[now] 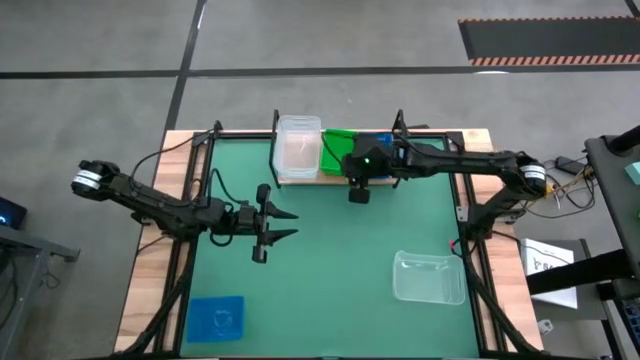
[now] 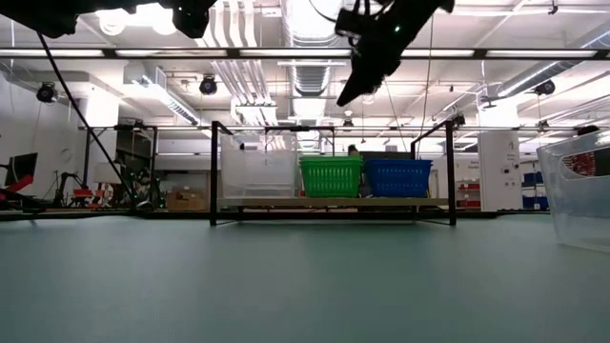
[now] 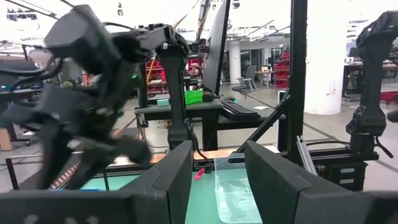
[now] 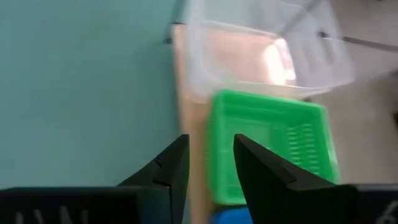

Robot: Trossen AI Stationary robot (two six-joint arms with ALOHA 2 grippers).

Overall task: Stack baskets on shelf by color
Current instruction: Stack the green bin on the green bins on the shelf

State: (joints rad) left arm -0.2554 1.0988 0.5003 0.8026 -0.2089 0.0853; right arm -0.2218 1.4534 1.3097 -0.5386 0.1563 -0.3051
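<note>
The wooden shelf (image 1: 330, 176) stands at the table's far edge. It bears clear baskets (image 1: 298, 148) on the left, a green basket (image 1: 335, 150) in the middle and a blue basket (image 2: 397, 177) on the right. Another clear basket (image 1: 428, 277) rests on its bottom on the mat, near right. A blue basket (image 1: 216, 318) lies at the near left corner. My right gripper (image 1: 358, 192) hangs open and empty above the shelf's near edge, by the green basket (image 4: 273, 143). My left gripper (image 1: 285, 225) is open and empty over the mat's left middle, pointing right.
Thin black uprights (image 2: 213, 171) frame the shelf at its corners. The green mat (image 1: 330, 290) shows bare between the two arms and in its near middle. Black frame bars (image 1: 180, 270) run along the table's left and right sides.
</note>
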